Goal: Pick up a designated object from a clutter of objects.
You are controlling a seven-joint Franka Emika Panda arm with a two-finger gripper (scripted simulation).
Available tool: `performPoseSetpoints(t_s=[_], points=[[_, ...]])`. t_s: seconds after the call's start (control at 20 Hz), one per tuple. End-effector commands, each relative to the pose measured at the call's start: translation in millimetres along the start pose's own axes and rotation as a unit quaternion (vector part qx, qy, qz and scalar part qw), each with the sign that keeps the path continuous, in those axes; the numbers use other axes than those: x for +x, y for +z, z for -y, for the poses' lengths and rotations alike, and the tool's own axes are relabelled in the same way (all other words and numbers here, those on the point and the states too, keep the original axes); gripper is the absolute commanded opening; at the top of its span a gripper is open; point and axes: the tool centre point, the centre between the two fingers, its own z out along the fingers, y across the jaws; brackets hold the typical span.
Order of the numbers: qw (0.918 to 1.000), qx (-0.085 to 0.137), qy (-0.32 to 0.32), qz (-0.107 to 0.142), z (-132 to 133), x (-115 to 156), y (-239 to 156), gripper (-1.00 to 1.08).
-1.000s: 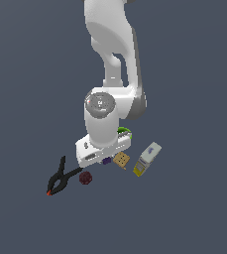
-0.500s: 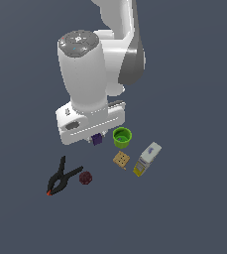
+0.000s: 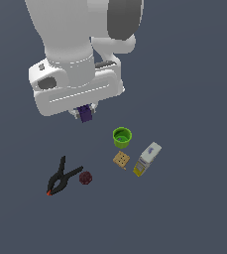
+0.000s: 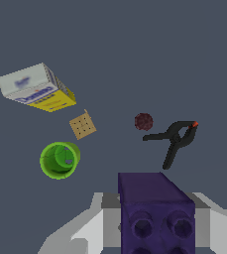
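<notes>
Purple and studded like a toy brick, the purple block [image 4: 154,211] sits clamped between our gripper [image 3: 85,113] jaws, lifted well above the floor and clear of the clutter. We judge it light, rigid and smooth-sided, so a squeeze on two opposite flat faces suits it best; the plastic could slip if our grip loosens. Taking the green cup [image 3: 122,137] as landmark: the tan square block [image 3: 121,159] lies just beside it, the white-and-yellow box [image 3: 147,158] near, and the dark red ball [image 3: 85,177] and black spring clamp [image 3: 60,177] well apart from it.
</notes>
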Motion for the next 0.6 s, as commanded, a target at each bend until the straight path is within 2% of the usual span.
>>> performPoseSetpoints(t_s=[0.0,0.25,0.55], points=[[1.0000,0.000,0.000,0.001,-2.6,-4.9,-17.9,-1.00],[1.0000,0.000,0.000,0.001,-6.8,-10.2,-41.1,-1.00],[1.0000,0.000,0.000,0.001,-8.9,-12.0,-50.6,-1.00]])
